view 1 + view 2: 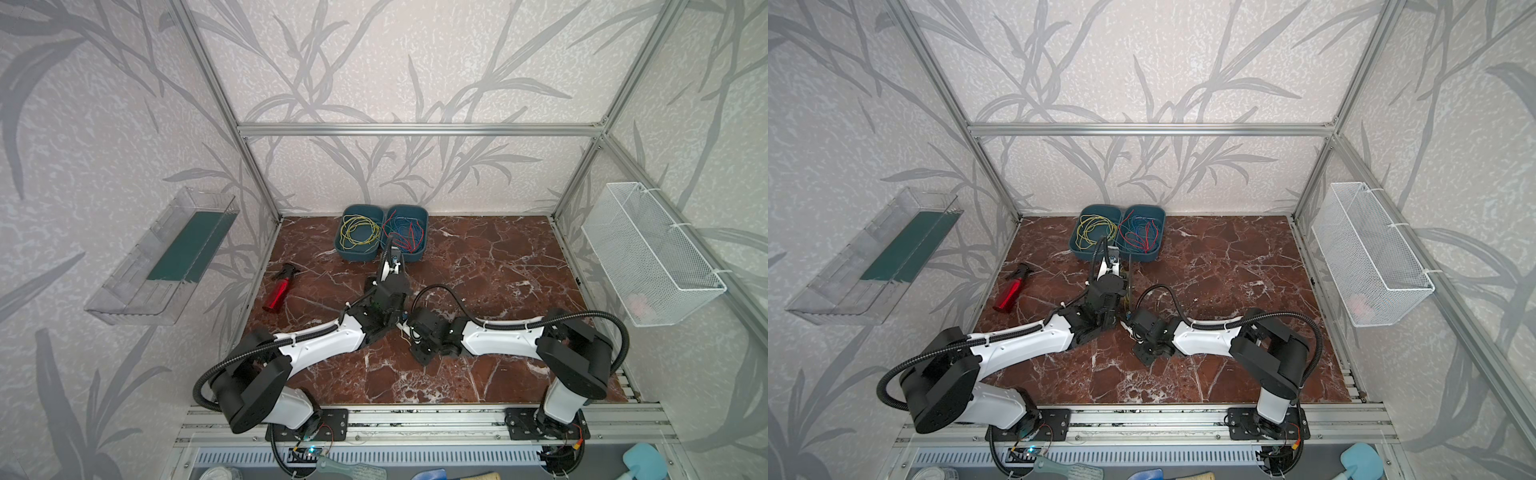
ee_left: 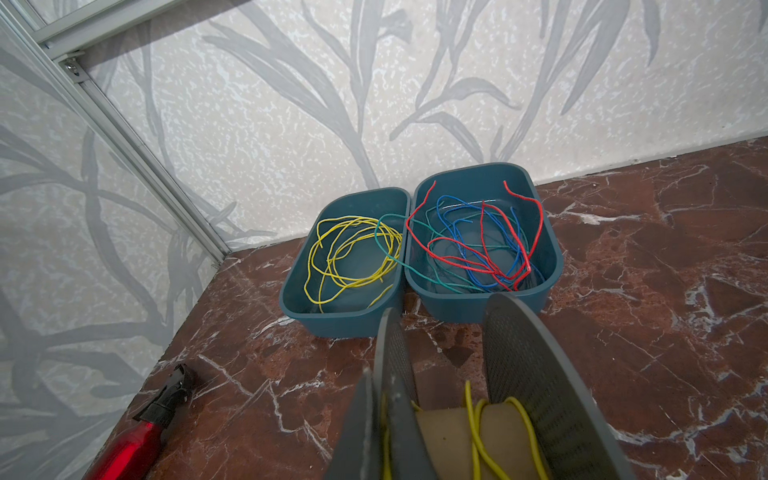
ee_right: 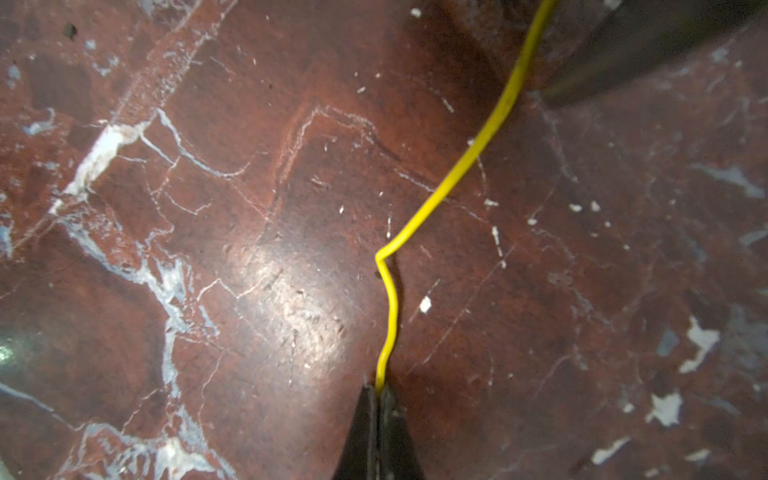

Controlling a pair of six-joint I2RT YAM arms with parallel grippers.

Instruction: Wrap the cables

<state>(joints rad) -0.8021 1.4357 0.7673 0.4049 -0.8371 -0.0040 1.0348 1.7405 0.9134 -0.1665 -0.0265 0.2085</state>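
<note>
Right gripper [image 3: 379, 395]: your tips are pinched together on the yellow cable [image 3: 469, 166]. The cable leaves the closed jaws, kinks once just past them, and runs above the marble tabletop [image 3: 208, 208] to a dark object at the frame edge. That view does not show what the object is.

Left gripper [image 2: 376, 399]: it is clamped on one flange of the spool [image 2: 536, 374]. Both fingers show clearly. A few yellow turns [image 2: 478, 424] lie around the tan core [image 2: 444, 432] between the flanges.

Loose yellow cables [image 2: 349, 253] lie coiled in the left bin [image 2: 332, 324], well apart from both claws. The right bin [image 2: 465, 309], touching it, holds red, blue and green wires [image 2: 478, 245], and one green wire crosses into the left bin. Both bins stand against the back wall. A red spray bottle [image 2: 124, 449] lies on the table near the left wall.
</note>
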